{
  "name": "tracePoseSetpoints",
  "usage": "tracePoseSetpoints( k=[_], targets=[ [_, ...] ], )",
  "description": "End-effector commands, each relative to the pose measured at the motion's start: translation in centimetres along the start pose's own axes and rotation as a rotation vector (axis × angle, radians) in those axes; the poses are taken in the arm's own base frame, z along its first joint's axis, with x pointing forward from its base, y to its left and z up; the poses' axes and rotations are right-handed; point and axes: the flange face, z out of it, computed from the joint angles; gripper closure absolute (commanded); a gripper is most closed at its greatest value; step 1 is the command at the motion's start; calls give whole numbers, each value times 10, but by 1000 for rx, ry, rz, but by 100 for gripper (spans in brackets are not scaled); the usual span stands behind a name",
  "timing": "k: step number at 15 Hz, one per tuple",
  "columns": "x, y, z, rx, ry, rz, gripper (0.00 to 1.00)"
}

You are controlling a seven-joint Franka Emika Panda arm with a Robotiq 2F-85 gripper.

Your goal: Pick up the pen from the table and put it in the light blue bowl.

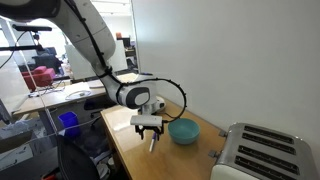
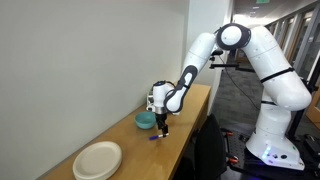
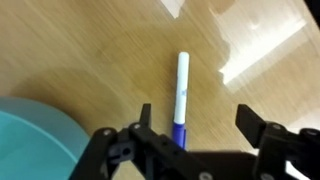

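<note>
My gripper (image 3: 195, 120) sits wide open and empty, straddling the pen (image 3: 182, 85) at centre frame on the table (image 3: 90, 50); the light blue bowl (image 3: 30, 140) is lower left.

exterior views show a silver toaster (image 1: 262, 152) and a flat white dish (image 2: 97, 160).

I see the pen (image 3: 181, 85) white with a blue-purple end, the table (image 3: 90, 50) glossy light brown wood grain, the bowl (image 3: 30, 140) plain teal, my gripper (image 3: 196, 118) black, the plate (image 2: 98, 160) cream-white.
</note>
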Motion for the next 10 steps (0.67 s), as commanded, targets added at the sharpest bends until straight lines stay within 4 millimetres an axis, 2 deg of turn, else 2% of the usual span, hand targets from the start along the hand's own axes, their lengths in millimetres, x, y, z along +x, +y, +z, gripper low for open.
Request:
tracePoseSetpoints(
  k=[1, 3, 5, 6, 7, 8, 10],
  targets=[
    [3, 0, 10, -28, 12, 15, 34],
    [4, -1, 17, -21, 14, 16, 39],
    [4, -1, 25, -19, 16, 17, 36],
    [5, -1, 28, -18, 17, 22, 46],
    [5, -1, 30, -17, 19, 18, 61],
    [5, 0, 29, -19, 24, 24, 63],
    [6, 2, 23, -27, 29, 29, 78]
  ],
)
